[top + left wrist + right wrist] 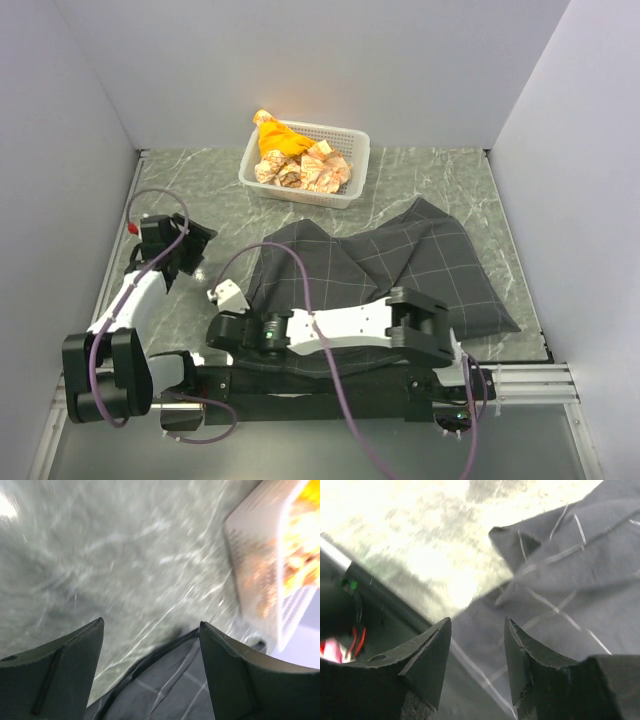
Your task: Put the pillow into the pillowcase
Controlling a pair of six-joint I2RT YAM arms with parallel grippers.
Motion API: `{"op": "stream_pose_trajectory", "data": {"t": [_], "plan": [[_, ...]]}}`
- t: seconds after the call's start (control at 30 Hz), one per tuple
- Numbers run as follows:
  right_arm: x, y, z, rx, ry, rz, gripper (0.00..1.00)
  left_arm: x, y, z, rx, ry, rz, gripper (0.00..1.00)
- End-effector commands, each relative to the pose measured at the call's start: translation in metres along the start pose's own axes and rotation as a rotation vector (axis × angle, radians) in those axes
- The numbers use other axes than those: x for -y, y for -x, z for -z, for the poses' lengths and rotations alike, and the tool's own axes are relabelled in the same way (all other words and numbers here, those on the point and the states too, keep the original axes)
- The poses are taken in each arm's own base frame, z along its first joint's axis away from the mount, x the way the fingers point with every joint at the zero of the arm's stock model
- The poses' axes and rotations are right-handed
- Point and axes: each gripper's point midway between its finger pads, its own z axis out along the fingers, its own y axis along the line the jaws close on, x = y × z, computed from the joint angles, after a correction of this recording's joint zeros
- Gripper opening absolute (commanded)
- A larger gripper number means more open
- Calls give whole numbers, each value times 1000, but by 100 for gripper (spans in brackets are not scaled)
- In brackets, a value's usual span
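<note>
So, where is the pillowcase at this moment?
In the top view the pillowcase lies spread over the middle and right of the table, just in front of the white basket, its near edge under the right arm.

Top view: the right arm (350, 325) hid the near edge of the pillowcase (400, 260); basket (300, 192) contents were too small to identify. Left wrist view: table (100, 555) was blurred; basket was cut off at right.

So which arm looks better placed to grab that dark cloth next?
Likely the right: the right gripper hangs open over the pillowcase corner, while the left gripper faces mostly table.
</note>
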Motion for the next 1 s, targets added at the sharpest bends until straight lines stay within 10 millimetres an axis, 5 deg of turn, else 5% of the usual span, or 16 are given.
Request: {"op": "stream_pose_trajectory", "data": {"t": [0.0,0.3,0.63,0.67,0.83,0.9,0.93,0.97], "plan": [[15,14,-23,5,-118,-104,55,19,41,20,131,-3,-36,82],[39,7,-47,-19,-185,-172,51,23,36,18,102,-44,-15,81],[40,4,-56,-37,-185,-167,49,19,26,12,66,-60,11,80],[40,1,-57,-44,-185,-164,47,19,25,12,63,-62,14,80],[50,-10,-49,-64,-196,-162,1,12,17,9,43,-66,23,78],[53,1,-28,-36,-174,-189,0,12,13,7,30,-83,25,78],[61,-10,-21,-44,-177,-185,0,10,8,6,15,-87,26,76],[61,3,1,-7,-140,-212,0,12,4,6,4,-103,22,75]]}}
